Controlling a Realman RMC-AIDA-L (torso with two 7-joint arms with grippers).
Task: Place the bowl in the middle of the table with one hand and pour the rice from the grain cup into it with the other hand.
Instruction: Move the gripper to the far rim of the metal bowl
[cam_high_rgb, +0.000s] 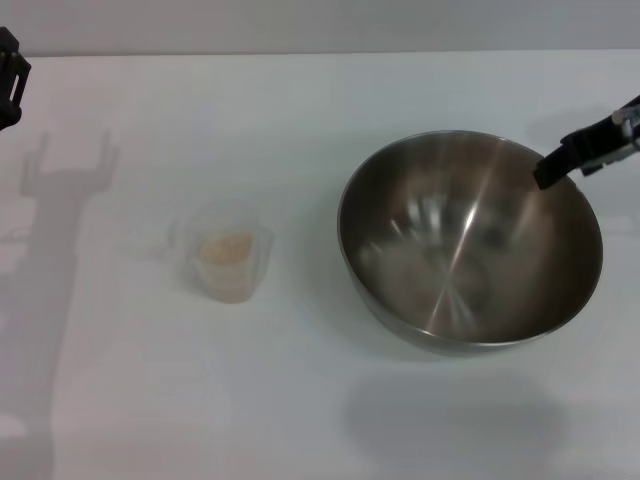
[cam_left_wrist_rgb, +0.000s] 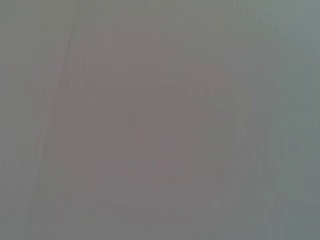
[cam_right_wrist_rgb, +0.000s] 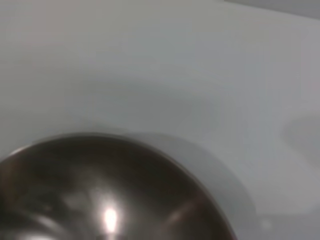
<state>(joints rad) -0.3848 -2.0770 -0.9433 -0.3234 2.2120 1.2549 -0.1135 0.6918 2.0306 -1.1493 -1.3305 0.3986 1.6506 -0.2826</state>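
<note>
The bowl (cam_high_rgb: 470, 240) lies nearest, a wide steel basin filling the right centre of the head view and the lower part of the right wrist view (cam_right_wrist_rgb: 100, 195), its shiny inside holding nothing. The right end effector (cam_high_rgb: 552, 170) reaches in from the upper right edge, its dark tip at the bowl's far right rim; whether it is spread or pinching the rim I cannot tell. The bowl sits right of the table's (cam_high_rgb: 320, 420) middle, so the step in hand looks like sliding it leftward: a firm hold on the rim and a low, level, slow move should keep it from tipping or skidding. Outward from there, the grain cup (cam_high_rgb: 228, 258) stands upright at centre left, well apart from the bowl, with the rice (cam_high_rgb: 226, 247) inside; the bowl should stop short of it. The left end effector (cam_high_rgb: 10, 78) hangs at the upper left edge, grip unreadable. Its wrist view shows only blank surface.
</note>
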